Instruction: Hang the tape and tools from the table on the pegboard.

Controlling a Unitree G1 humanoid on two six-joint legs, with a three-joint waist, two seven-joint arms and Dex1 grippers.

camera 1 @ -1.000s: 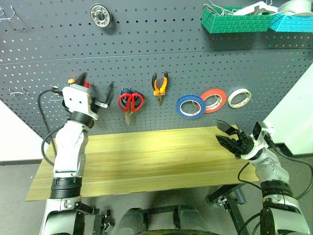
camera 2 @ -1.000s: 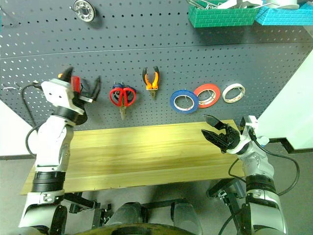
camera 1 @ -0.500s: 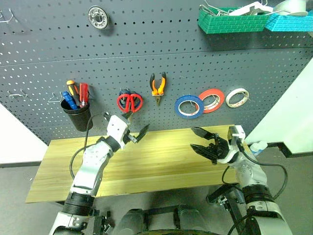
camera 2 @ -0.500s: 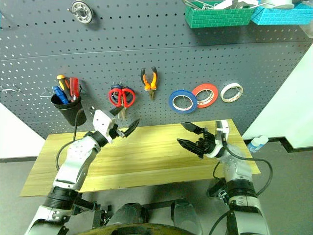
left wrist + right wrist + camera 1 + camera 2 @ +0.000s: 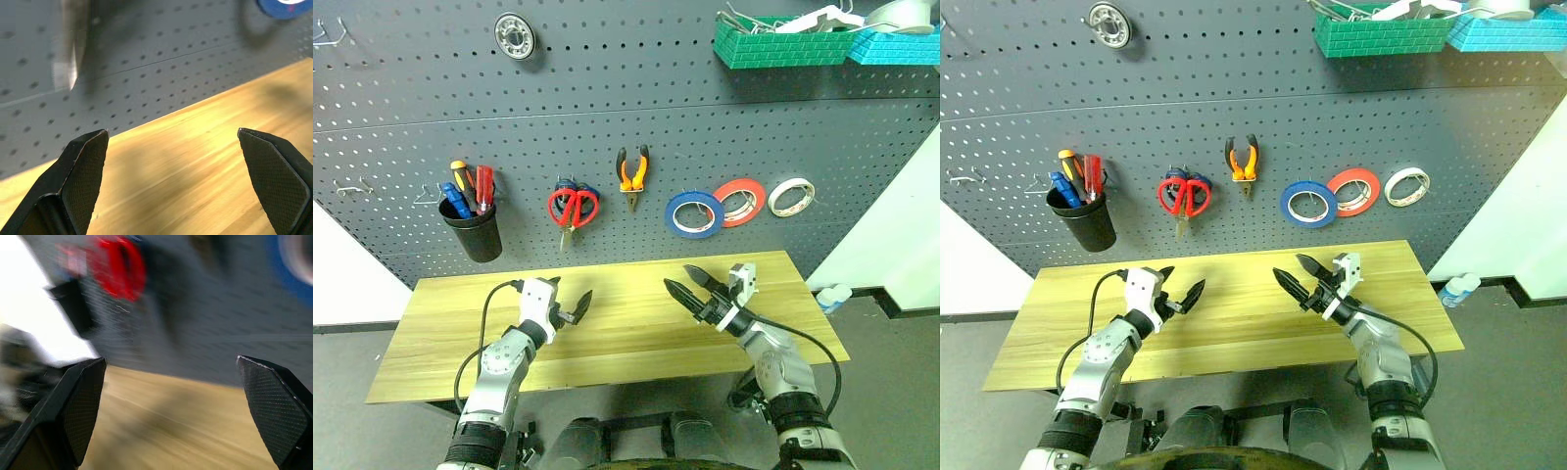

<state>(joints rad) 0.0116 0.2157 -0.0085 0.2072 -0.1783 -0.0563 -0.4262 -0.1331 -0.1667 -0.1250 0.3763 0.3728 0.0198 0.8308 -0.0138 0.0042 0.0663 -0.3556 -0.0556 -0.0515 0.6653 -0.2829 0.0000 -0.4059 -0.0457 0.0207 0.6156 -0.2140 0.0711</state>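
- Three flat rolls of tape: one dark blue, one red-orange, one white.
- Two pairs of scissors.
- One orange-and-black-handled pliers.
- One black cup.
- Two green and teal bins.

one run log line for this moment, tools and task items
left tool: open, empty, over table | right tool: open, empty | blue tape, red scissors, pliers: hanging on pegboard

No text, label, brand, number or sign can be read anywhere in these views.
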